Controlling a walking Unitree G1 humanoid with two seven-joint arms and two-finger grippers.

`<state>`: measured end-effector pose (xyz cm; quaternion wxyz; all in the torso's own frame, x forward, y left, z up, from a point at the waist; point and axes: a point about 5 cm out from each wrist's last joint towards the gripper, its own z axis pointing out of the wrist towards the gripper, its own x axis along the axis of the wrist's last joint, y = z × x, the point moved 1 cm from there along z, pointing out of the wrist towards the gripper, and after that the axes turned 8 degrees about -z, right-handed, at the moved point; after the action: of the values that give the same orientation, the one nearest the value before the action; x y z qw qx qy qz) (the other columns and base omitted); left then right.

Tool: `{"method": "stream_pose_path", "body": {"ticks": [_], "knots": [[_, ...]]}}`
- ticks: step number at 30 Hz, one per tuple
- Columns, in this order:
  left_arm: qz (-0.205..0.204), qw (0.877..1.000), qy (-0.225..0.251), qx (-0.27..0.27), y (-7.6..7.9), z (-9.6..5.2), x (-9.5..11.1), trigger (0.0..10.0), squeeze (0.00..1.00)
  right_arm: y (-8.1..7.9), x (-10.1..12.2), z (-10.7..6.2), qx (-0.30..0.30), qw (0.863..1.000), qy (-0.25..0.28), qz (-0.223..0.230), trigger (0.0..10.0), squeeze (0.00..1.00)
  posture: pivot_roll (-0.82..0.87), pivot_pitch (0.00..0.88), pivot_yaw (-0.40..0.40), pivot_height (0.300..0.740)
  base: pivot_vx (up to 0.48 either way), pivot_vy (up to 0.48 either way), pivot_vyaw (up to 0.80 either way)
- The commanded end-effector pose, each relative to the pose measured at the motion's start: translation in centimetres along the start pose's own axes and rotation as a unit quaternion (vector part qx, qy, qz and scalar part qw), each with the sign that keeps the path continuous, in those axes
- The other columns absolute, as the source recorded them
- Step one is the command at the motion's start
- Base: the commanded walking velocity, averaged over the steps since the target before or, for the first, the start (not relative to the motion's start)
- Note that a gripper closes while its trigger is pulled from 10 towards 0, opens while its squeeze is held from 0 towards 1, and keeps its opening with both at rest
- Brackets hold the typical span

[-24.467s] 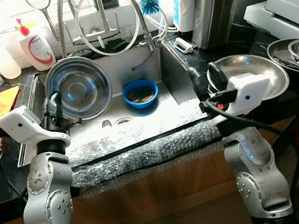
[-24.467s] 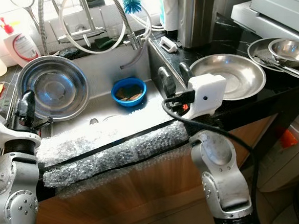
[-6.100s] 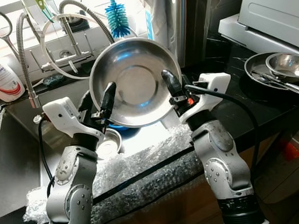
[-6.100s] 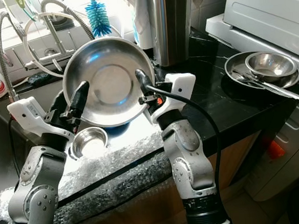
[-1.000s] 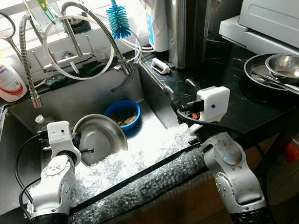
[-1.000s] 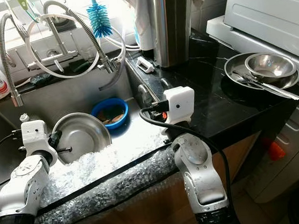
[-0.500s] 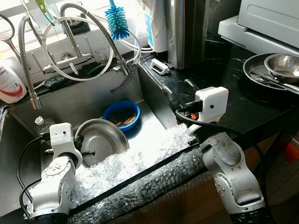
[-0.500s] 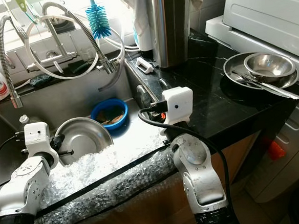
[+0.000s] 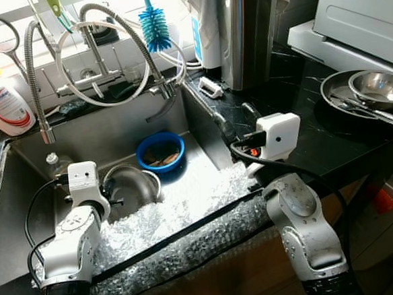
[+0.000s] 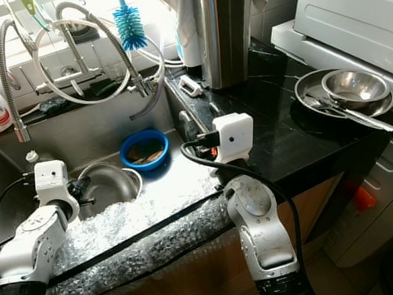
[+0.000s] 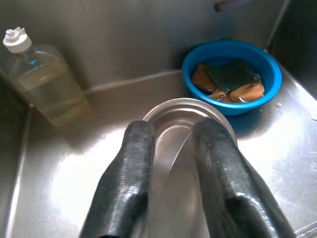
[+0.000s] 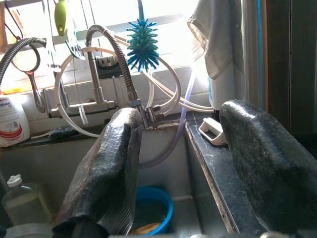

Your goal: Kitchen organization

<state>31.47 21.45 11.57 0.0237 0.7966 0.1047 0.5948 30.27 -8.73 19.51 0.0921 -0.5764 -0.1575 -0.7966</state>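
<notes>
Sunlight is washing over the steel sink (image 9: pixel 25 200) and the black countertop (image 9: pixel 301 106) beside it, where a stack of steel dishes (image 9: pixel 364 92) is waiting near the white appliance (image 9: pixel 362 7).

Down in the basin, the steel bowl (image 11: pixel 185 124) is tipped up on its rim on the sink floor, just beside the blue bowl (image 9: pixel 160 150) with the sponge (image 11: pixel 233 74) in it. An oil bottle (image 11: pixel 42 82) is standing against the back wall of the basin, near the steel bowl.

I am reaching my left gripper (image 11: pixel 173 148) down over the steel bowl. Its fingers are sitting a little apart, straddling the near rim of the bowl. I cannot tell whether they are actually pinching the rim or merely hanging over it.

I am holding my right gripper (image 12: pixel 193 163) above the counter edge, fingers spread wide and carrying nothing, facing the tap (image 12: pixel 106 79) and the blue brush (image 12: pixel 142 47).

I judge that I am setting the steel bowl down in the sink. The next move calls for opening the left fingers fully, lifting clear without knocking the bowl, then turning to the dishes on the counter.

Glare is bleaching the bubble wrap (image 9: pixel 181 223) along the sink's front edge, and my left arm is hiding part of the bowl in the head views.
</notes>
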Motion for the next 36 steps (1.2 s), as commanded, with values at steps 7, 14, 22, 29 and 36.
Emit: {"method": "stream_pose_path", "body": {"ticks": [7, 14, 22, 29, 36], "knots": [[-0.003, 0.999, -0.033, -0.006, 0.2, -0.2, -1.5, 10.0, 1.00, -0.6, 0.4, 0.4, 0.013, 1.000, 0.005, -0.003, 10.0, 0.00, -0.14, 0.000, 0.129, 0.740, 0.000, 0.000, 0.00], [-0.025, 0.981, 0.191, -0.035, 0.9, -1.9, 5.1, 10.0, 0.00, -0.4, 0.5, 0.4, 0.008, 1.000, 0.007, -0.004, 10.0, 0.00, -0.14, 0.000, 0.128, 0.740, 0.000, 0.000, 0.00], [0.005, 0.947, 0.321, -0.001, -1.0, -5.5, 8.0, 10.0, 0.00, 0.1, 0.7, 0.3, -0.004, 1.000, 0.011, -0.006, 10.0, 0.00, -0.14, 0.000, 0.126, 0.740, 0.000, 0.000, 0.00], [0.038, 0.943, 0.330, 0.014, -1.7, -6.9, 6.9, 10.0, 0.00, 1.1, 0.4, 0.0, -0.018, 1.000, 0.005, -0.019, 10.0, 0.00, -0.14, 0.000, 0.121, 0.740, 0.000, 0.000, 0.00], [0.035, 0.944, 0.329, 0.009, -1.2, -7.0, 6.2, 10.0, 0.00, 2.1, 0.4, -0.1, -0.031, 0.999, -0.003, -0.021, 10.0, 0.00, -0.15, 0.000, 0.118, 0.740, 0.000, 0.000, 0.00]]}}
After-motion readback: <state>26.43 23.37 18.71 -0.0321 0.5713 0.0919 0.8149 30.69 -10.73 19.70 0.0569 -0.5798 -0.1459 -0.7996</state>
